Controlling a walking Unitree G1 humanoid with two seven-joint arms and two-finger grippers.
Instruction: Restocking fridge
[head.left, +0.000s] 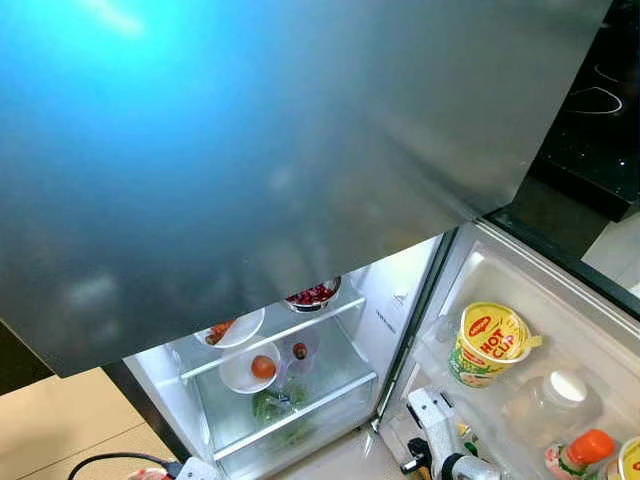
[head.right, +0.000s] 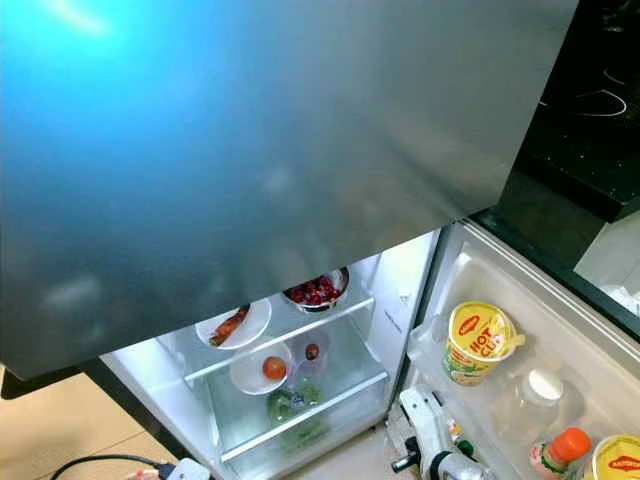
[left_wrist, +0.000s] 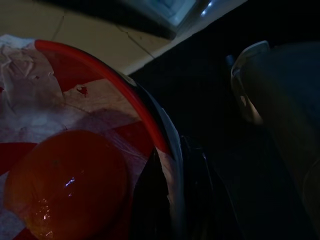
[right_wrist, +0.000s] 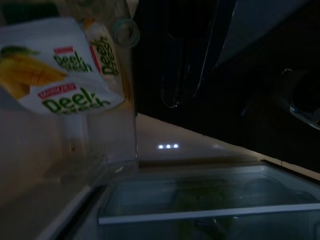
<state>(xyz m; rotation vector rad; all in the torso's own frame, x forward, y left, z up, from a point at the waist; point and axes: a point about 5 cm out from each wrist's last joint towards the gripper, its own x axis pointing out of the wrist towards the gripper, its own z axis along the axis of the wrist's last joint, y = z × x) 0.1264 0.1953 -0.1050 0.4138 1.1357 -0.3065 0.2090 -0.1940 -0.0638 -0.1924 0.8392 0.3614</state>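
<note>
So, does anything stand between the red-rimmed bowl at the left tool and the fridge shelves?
Nothing visible blocks the red-rimmed bowl: the fridge door stands open. But the upper shelf carries a white plate and a steel bowl.

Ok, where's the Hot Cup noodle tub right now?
In the eye views the Hot Cup noodle tub sits in the open fridge door's shelf on the right, beside a clear white-capped bottle.

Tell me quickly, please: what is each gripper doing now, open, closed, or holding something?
Left gripper: closed on the rim of a red-rimmed bowl with a tomato inside.
Right gripper: cannot be told.
</note>
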